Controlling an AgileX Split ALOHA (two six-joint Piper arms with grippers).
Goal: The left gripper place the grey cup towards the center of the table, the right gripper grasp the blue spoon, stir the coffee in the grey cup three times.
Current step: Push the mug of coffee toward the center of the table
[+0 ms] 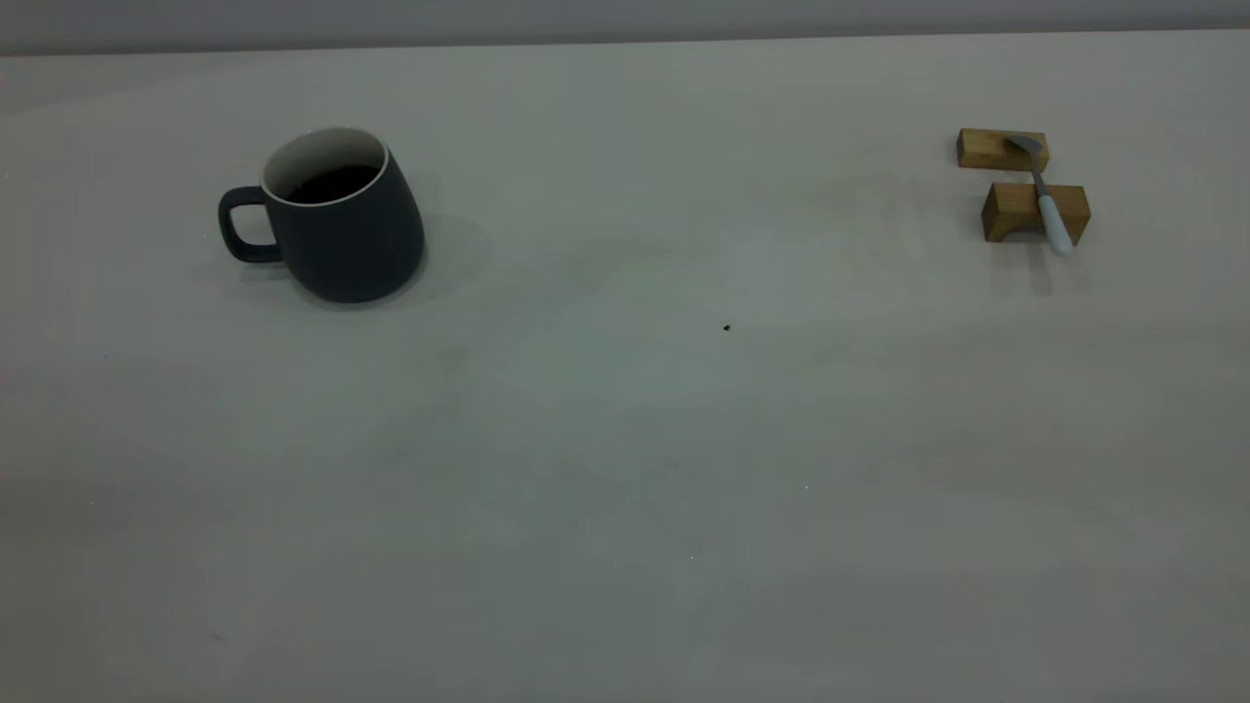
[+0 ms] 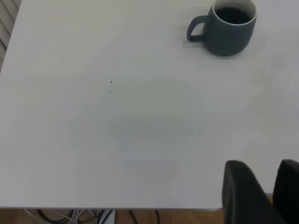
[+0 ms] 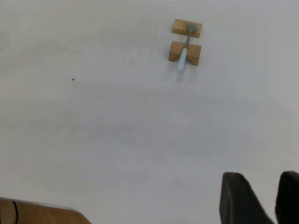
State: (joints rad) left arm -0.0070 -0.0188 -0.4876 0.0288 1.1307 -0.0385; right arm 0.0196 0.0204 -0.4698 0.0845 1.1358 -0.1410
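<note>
The grey cup [image 1: 342,220] stands upright on the table [image 1: 625,469] at the far left, handle pointing left, with dark coffee [image 1: 332,183] inside. From the left wrist view the cup [image 2: 231,30] is far off. The blue spoon [image 1: 1047,200] lies across two wooden blocks at the far right, bowl on the far block, pale handle jutting over the near one. Neither arm shows in the exterior view. My left gripper [image 2: 264,163] hangs over the table's near edge, part open and empty. My right gripper [image 3: 261,175] is likewise part open and empty, far from the spoon [image 3: 183,53].
The far block [image 1: 1001,149] and the near block [image 1: 1020,210] are tan wood and sit close together. A tiny dark speck [image 1: 727,328] marks the table near its middle. Cables show below the table edge [image 2: 70,207].
</note>
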